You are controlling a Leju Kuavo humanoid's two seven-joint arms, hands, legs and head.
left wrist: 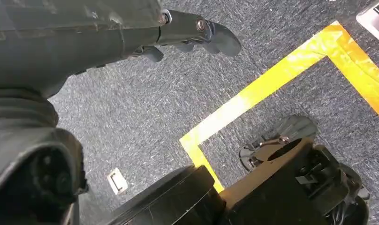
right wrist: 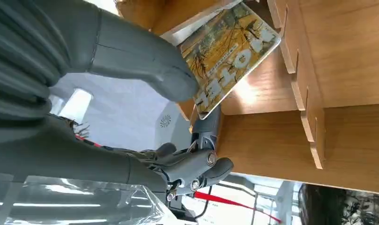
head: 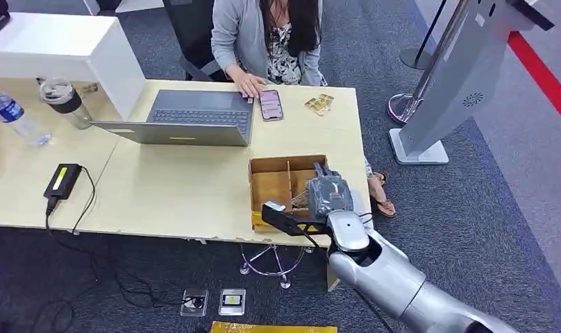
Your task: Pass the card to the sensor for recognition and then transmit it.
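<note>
- We judged the step in hand to be lifting the card out of the open wooden box with dividers [head: 286, 182], which sat near the front right corner of the pale wooden surface [head: 180, 194].
- The yellow-printed card with pale lettering [right wrist: 227, 54] stood tilted in a compartment of that box, and our right hand [head: 326, 198] pinched it between the thick grey thumb and the darker fingers [right wrist: 207, 129].
- To do this well, we thought we should keep the pinch firm and draw the card straight up past the notched dividers, since a slanted pull could catch its edge on a wall.
- The head view showed the hand over the box's right compartments and part of the card just left of the hand; the right wrist view showed the contact itself.
- The head and right wrist views gave us the tall grey kiosk on a stand [head: 465, 76], well to the right of the surface; we could not tell whether it held the sensor.
- The left wrist view showed our left hand [left wrist: 187, 33] hanging above the dark carpet, its fingers extended and holding nothing.
</note>
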